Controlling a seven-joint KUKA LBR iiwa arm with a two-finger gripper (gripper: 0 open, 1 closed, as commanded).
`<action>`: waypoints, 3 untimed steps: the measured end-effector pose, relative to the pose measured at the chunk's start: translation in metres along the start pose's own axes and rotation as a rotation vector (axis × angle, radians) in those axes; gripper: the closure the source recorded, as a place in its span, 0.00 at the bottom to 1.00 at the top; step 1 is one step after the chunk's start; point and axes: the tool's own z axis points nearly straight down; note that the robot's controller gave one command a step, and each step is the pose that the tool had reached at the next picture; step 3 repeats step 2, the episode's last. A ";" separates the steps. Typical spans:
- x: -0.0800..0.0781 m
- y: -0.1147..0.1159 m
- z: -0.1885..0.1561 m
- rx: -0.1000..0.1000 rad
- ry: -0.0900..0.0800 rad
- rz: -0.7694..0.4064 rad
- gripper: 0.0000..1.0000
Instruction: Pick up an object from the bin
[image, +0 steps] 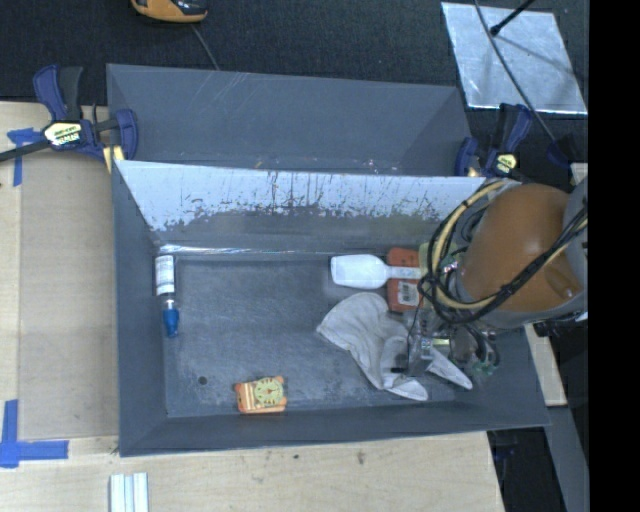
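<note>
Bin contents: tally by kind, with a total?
Grey-white cloth: 1
White scoop: 1
White tube with blue cap: 1
Orange-yellow packet, front: 1
Orange box beside the scoop, partly hidden: 1
Total: 5

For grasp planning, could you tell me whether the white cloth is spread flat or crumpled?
Crumpled: the white cloth shows bunched folds under the pincer.

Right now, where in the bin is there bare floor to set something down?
Widest bare patch: mid-floor, between the blue-capped white tube at the view's left, the orange-yellow packet at front and the crumpled cloth. Crowded: the right side, where the gripper, cloth, white scoop and orange box bunch together.
</note>
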 end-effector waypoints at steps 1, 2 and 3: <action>0.000 0.000 -0.004 0.000 0.000 0.000 1.00; 0.000 0.000 -0.008 0.000 -0.001 0.000 1.00; 0.000 0.000 -0.008 0.000 -0.001 0.000 1.00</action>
